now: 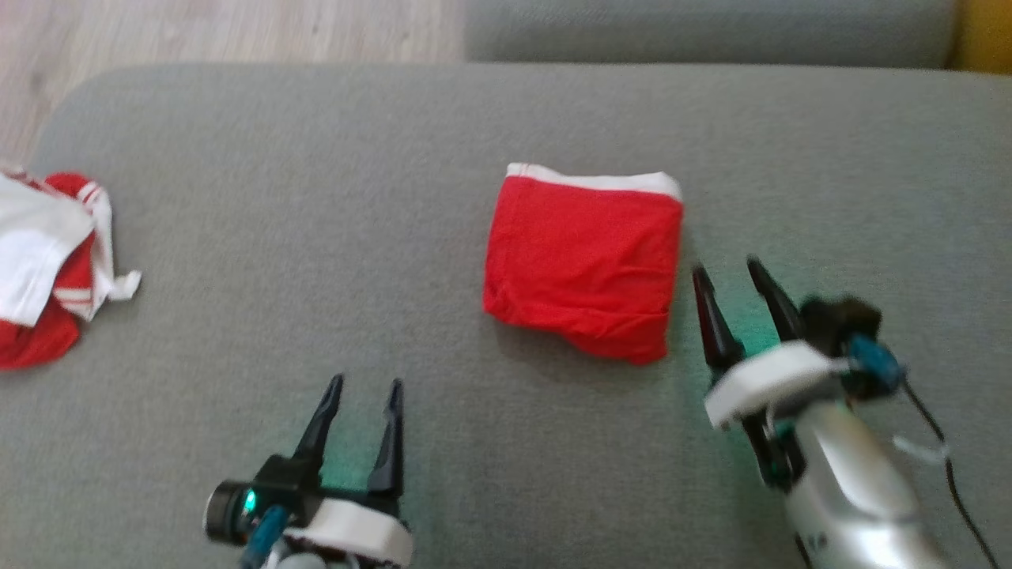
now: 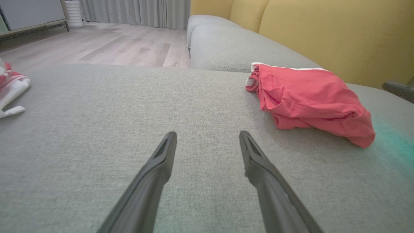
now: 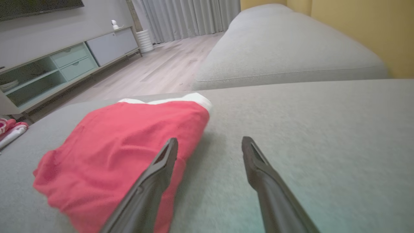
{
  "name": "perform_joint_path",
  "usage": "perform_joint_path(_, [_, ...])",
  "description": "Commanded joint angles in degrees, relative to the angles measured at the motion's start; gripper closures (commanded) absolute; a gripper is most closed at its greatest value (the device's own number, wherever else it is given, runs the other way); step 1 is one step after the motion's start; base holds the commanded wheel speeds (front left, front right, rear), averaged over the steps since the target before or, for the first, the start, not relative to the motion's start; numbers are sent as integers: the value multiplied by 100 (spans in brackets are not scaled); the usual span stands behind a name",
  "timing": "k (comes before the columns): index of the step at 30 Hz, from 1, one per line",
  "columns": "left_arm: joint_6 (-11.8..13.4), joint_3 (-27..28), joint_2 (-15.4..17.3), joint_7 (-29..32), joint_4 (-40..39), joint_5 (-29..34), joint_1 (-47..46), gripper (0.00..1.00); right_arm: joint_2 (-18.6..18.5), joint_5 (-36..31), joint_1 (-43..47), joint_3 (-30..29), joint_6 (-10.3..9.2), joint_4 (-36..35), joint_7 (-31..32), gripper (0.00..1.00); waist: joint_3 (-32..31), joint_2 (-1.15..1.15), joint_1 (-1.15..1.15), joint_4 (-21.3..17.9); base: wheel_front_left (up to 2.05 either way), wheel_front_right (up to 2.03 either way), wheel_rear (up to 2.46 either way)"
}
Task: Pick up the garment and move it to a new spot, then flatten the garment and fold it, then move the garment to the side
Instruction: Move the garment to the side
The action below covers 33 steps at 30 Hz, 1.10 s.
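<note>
The garment (image 1: 583,265) is a red cloth with a white band along its far edge, folded into a rough square on the grey cushion (image 1: 316,237). It also lies at the right in the left wrist view (image 2: 310,98) and at the left in the right wrist view (image 3: 123,149). My right gripper (image 1: 726,274) stands open just off the garment's right edge, with nothing between its fingers; in the right wrist view (image 3: 209,142) its left finger (image 3: 161,168) overlaps the garment's edge. Near the front, left of the garment, my left gripper (image 1: 364,386) is open and empty over bare cushion (image 2: 207,136).
A crumpled red and white pile of clothes (image 1: 47,261) lies at the cushion's far left edge. A second grey cushion (image 1: 711,32) and a yellow backrest (image 2: 323,29) lie beyond. Wooden floor (image 2: 106,45) and a low cabinet (image 3: 64,61) are past the cushion.
</note>
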Motion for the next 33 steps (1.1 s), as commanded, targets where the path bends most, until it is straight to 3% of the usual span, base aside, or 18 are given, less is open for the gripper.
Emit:
perform_joint_path(1, [37,43,40,-30,-158,-55,-292,0,80,140,-400,254,43,38,-63,0,270,0,-1,221,0,0,0])
perform_joint_path(8, [60,-251,40,-30,-110,-165,-470,0,85,484,-975,601,43,1111,-18,0,617,0,-1,555,0,0,0])
perform_joint_path(10, [69,-263,40,-30,-111,-177,-479,0,85,502,-1017,632,43,1272,-4,6,648,0,-1,577,0,0,0])
perform_joint_path(11, [78,-268,40,-30,-112,-187,-486,0,85,509,-1057,660,43,1418,-4,22,672,0,-1,587,0,0,0])
perform_joint_path(12, [87,-268,40,-30,-116,-192,-489,0,85,523,-1096,670,43,1539,-8,96,688,0,-1,588,0,0,0])
perform_joint_path(13, [98,-262,40,-30,-122,-193,-490,0,85,540,-1130,683,43,1625,-16,100,703,0,-1,574,0,0,0])
perform_joint_path(19, [58,-149,40,-30,-147,-98,-512,0,86,522,-1235,560,43,1675,-59,100,672,0,-1,108,0,0,0])
perform_joint_path(33, [-337,-195,40,-30,-67,288,-974,0,86,1236,-645,1225,43,811,-63,100,550,0,-1,-2614,0,0,0])
